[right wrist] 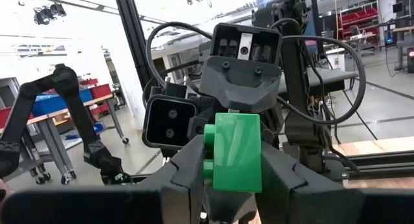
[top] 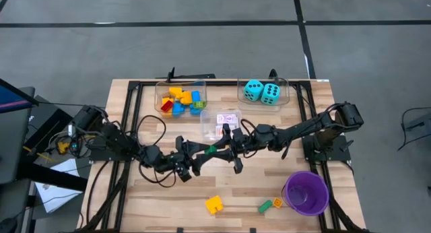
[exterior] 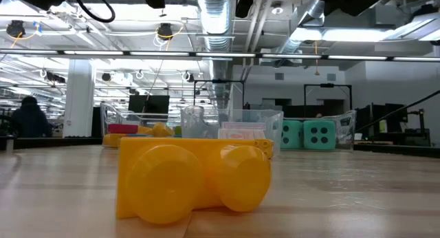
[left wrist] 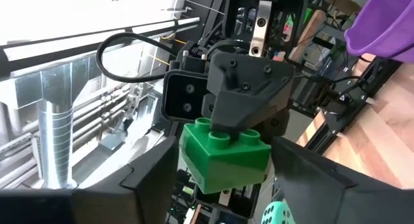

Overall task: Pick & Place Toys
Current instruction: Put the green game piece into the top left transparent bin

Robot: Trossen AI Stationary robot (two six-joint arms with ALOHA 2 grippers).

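Observation:
A green brick (top: 212, 150) hangs in the air over the table's middle, where my two arms meet tip to tip. My right gripper (right wrist: 233, 169) is shut on it. My left gripper (left wrist: 226, 175) faces it from the table's left, open, with one finger close on either side of the brick (left wrist: 223, 156). Other toys are a yellow brick (top: 214, 205) and small green (top: 266, 207) and orange (top: 277, 203) bricks, lying flat near the front edge. My right gripper pinches the green brick between its two fingers, one on the studded face (right wrist: 210, 149) and one on the opposite face. The fingers come level from the table's right. The brick is lifted clear of the table. My left gripper's fingers (left wrist: 294, 169) flank the brick's other two sides; I cannot tell whether they touch.
Three clear bins stand at the back: one with several bricks (top: 180, 100), one with two turquoise dice (top: 264, 91), one with card packs (top: 227, 120). A purple cup (top: 306, 192) stands at the front right. The yellow brick (exterior: 192, 179) fills the low view's foreground.

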